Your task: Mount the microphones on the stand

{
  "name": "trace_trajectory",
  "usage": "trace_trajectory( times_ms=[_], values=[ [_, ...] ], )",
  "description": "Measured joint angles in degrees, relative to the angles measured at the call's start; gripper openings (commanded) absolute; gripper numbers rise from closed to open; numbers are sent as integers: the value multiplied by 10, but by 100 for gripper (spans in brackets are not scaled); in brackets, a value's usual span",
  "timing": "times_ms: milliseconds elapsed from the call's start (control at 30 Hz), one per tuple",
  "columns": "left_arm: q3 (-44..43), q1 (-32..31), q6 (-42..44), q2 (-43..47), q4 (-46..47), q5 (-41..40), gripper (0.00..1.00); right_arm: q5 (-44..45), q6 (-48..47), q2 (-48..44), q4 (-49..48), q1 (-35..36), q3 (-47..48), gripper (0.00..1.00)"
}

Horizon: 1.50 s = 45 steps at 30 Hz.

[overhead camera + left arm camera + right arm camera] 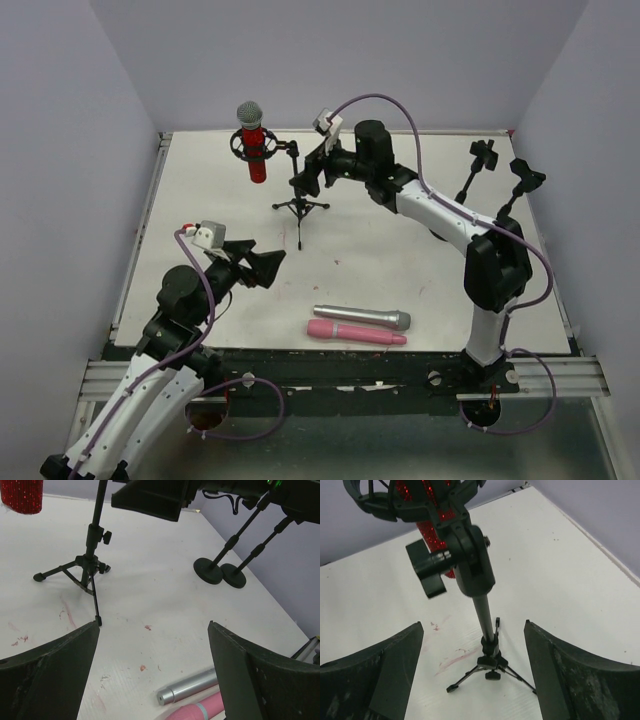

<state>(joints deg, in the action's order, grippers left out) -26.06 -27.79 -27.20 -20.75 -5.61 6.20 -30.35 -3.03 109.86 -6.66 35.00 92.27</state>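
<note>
— Counting requested: mics, stands, claws.
— Three microphones are seen: one red microphone (255, 140), one silver microphone (362, 318), one pink microphone (356, 333). Three stands are seen: one tripod stand (299, 203) and two round-base stands (207, 571) at the far right. Two grippers are counted.
— Red one: look, location?
— A glittery red body and a silver mesh head are seen, head up, body upright. It is clamped in the black clip (250, 148) at the tripod stand's top, over the far left part of the table (200, 200).
— Other two?
— Both are laid flat near the table's near edge, parallel and just beside each other; contact cannot be told. The silver one lies farther from the edge, mesh head to the right. The pink one is pink with a grey band.
— Claws?
— Left gripper (262, 262) is spread wide, nothing is held; it is hung above the table, left of the two lying mics. Right gripper (472, 675) is spread wide too, nothing is gripped; the stand's pole and clip are seen just ahead of it.
</note>
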Motion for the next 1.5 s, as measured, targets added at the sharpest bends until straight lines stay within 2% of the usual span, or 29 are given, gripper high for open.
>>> trace_trajectory(
  times_ms=[167,367,567,667,900,1100,1300,1367,1500],
  values=[
    [-33,0,12,-51,13,0,93,-16,-26,-59,42,-16,-61,99],
    [-65,-1,39,-152,73,-23,77,-76,-56,-169,94,-56,-155,100],
    [-100,-14,61,-291,148,-78,69,-169,-58,-317,83,-101,-330,100],
    [-120,-19,74,-350,182,-100,67,-220,-45,-361,67,-124,-389,100],
    [-179,-22,116,-480,268,-150,65,-249,-40,-369,36,-146,-399,100],
    [-243,-25,153,-577,303,-179,63,-264,-41,-376,31,-146,-399,100],
    [-276,-31,184,-620,318,-202,55,-273,-47,-376,31,-146,-400,100],
    [-283,-31,192,-629,324,-209,49,-275,-50,-376,32,-146,-400,100],
    [-298,-34,207,-652,334,-223,22,-277,-54,-376,33,-146,-400,100]
  ],
)
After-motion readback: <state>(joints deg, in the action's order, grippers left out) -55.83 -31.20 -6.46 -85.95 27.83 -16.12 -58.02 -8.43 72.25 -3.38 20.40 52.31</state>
